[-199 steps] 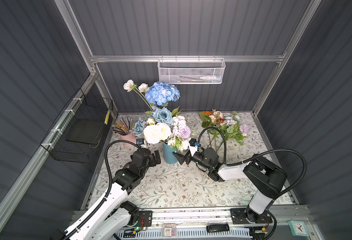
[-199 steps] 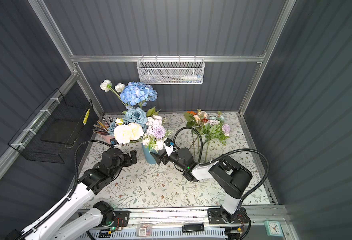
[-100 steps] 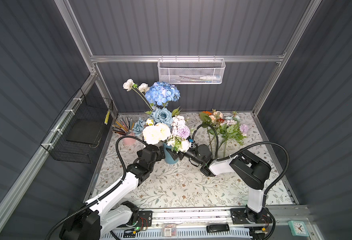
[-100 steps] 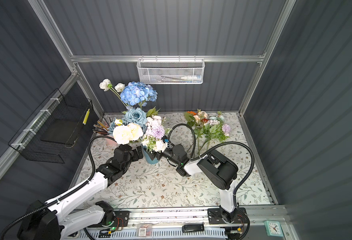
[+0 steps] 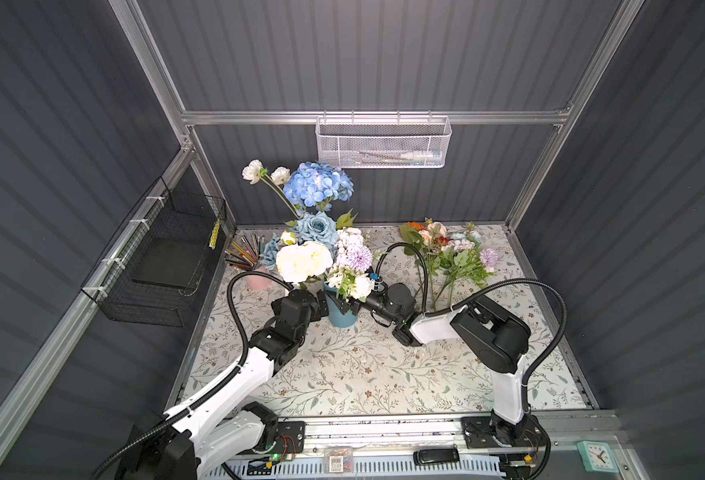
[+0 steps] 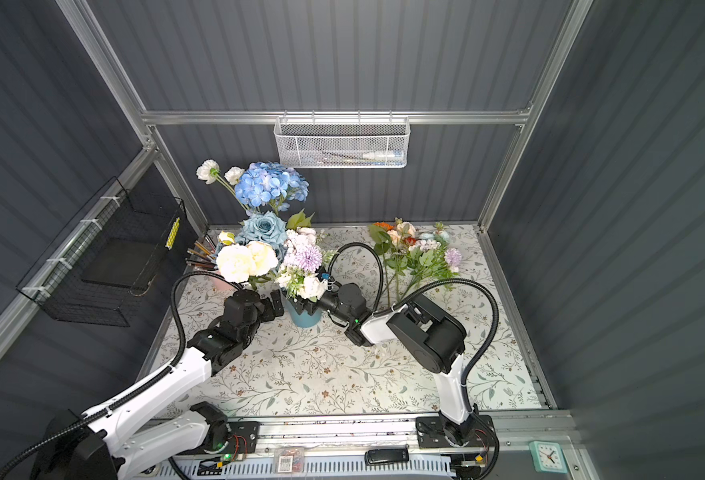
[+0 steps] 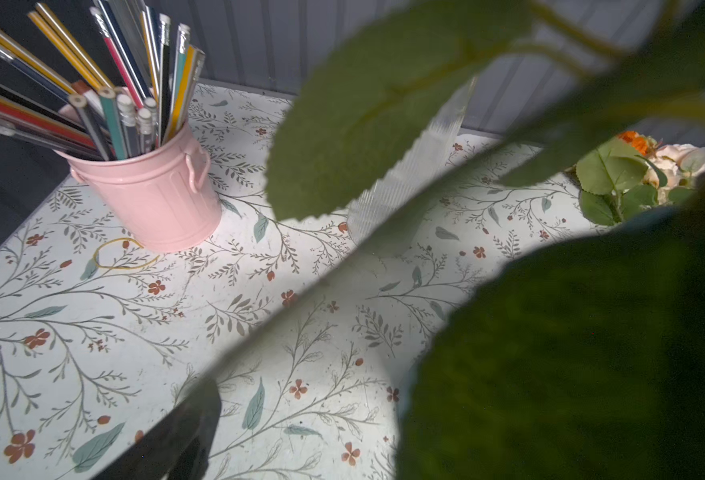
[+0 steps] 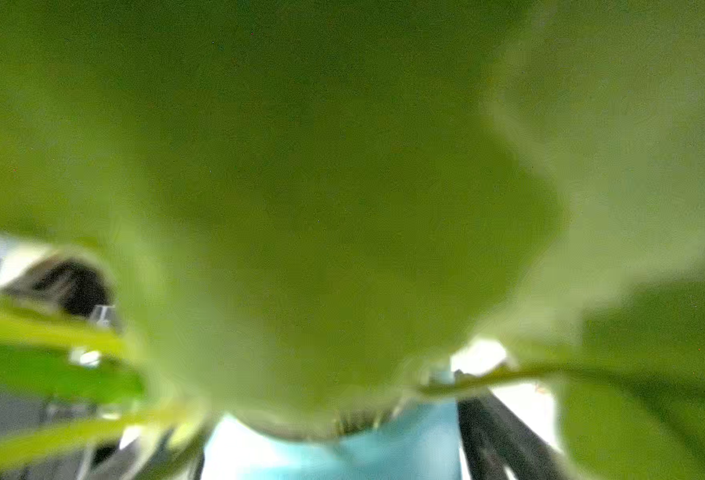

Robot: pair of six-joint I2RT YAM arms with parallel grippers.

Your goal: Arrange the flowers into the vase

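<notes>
I am judging this job as well past halfway: the blue hydrangea, dusty-blue rose, cream and lilac artificial flowers [image 5: 305, 262] are standing in the teal tapered vase [image 5: 342, 319] on the floral-print surface [image 5: 342, 374]. A loose bunch [image 5: 446, 253] of orange, peach and lilac stems is lying at the back right, waiting. My left gripper [image 5: 321, 302] is hovering spread just beside the vase. My right gripper [image 5: 350, 306] is reaching under the blossoms at the rim, and I cannot tell whether it is pinching anything.
</notes>
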